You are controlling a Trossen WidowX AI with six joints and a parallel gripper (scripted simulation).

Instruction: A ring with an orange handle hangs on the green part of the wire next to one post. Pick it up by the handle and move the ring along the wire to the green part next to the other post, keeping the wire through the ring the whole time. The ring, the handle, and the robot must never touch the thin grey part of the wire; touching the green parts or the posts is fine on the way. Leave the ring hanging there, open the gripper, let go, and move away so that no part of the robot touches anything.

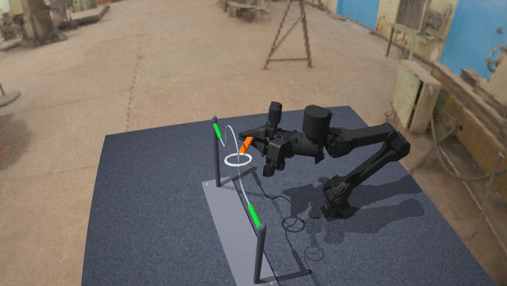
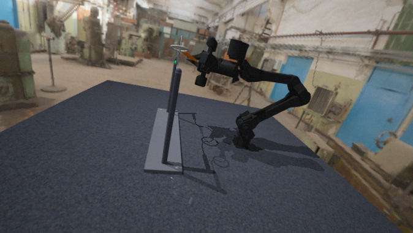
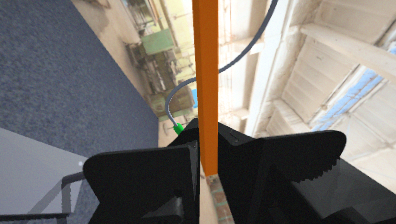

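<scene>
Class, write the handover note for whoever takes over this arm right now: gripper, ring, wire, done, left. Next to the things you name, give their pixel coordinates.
Gripper (image 1: 241, 136) (image 2: 187, 59) (image 3: 201, 122): shut on the orange handle (image 1: 246, 144) (image 2: 190, 56) (image 3: 207, 85).
Ring (image 1: 226, 162) (image 2: 172, 48): off both green parts, around the grey stretch of the wire (image 1: 244, 190) (image 3: 170, 95); contact with it can't be judged.
Done: handle gripped, ring off the green.
Left: follow the wire to the green part by the other post, release, back away clear.

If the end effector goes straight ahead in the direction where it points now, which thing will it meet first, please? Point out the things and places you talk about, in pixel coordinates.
Probably the thin grey part of the wire (image 1: 233, 136) (image 3: 172, 95), just beyond the fingertips of the end effector (image 1: 241, 136) (image 2: 187, 58) (image 3: 201, 122). Depth is unclear, so it might pass beside it.
</scene>
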